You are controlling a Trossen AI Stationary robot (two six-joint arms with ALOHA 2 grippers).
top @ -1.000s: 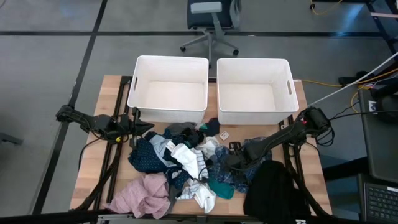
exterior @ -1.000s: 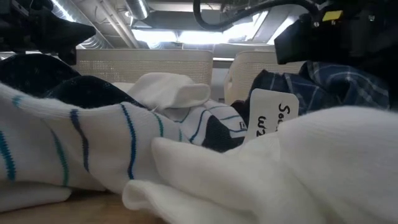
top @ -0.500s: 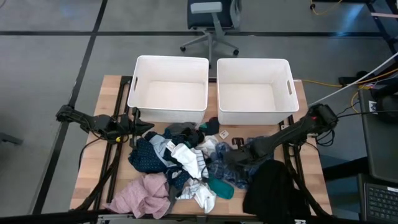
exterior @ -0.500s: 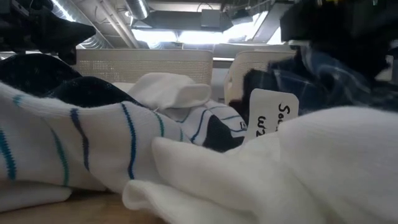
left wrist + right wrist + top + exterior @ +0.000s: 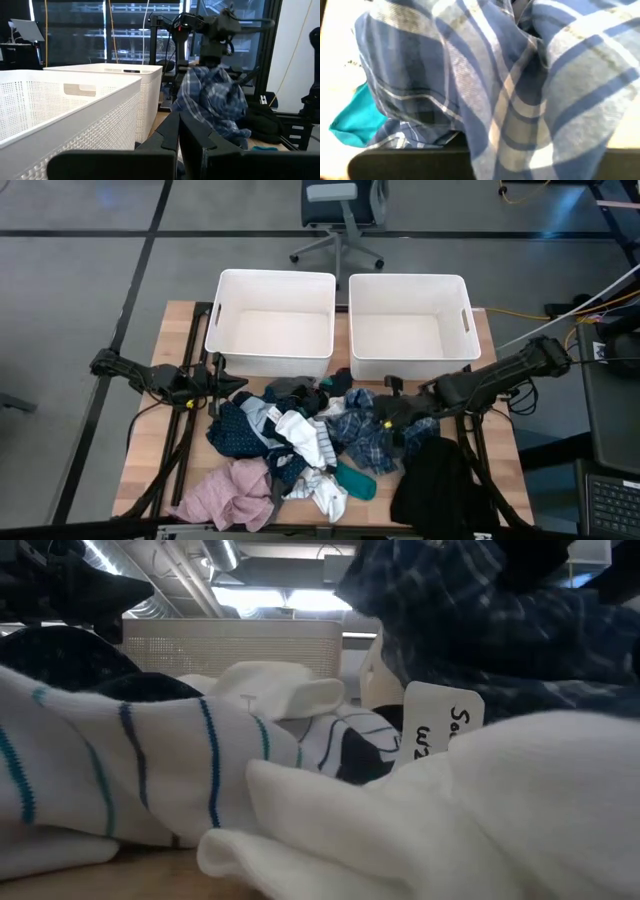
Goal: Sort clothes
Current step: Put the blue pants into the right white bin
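Both white tubs at the far edge of the desk are open from above. The heap of clothes fills the middle, reaching close to the tubs' near walls. The plaid garment hangs from the right gripper just near of the right tub. A black garment blocks the near right corner. Bare wood shows along the left edge.

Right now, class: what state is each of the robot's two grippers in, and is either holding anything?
Left gripper: shut, holding nothing, waiting at the table's left edge.
Right gripper: shut on the blue plaid garment, lifting it off the pile.
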